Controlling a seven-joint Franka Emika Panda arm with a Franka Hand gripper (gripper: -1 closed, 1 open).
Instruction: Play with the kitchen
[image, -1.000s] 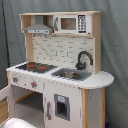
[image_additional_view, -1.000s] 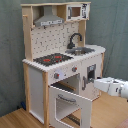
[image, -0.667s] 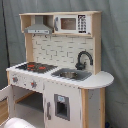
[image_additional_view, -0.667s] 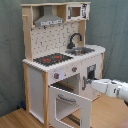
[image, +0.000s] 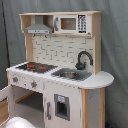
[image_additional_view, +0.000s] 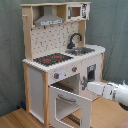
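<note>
Tool (image_additional_view: 90, 84) by the kitchen (image_additional_view: 60, 55) beside its open oven door (image_additional_view: 67, 102), grip unclear

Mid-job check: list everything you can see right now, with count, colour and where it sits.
Toy play kitchen: one, white and light wood, centre of both exterior views.
Stovetop: one, black with red rings, counter.
Faucet: one, black, behind the sink.
Hood: one, grey, upper shelf.
Microwave: one, white, beside hood.
Oven door: one, white, swung open.
Robot arm: one, white, at the second exterior view's right.
</note>
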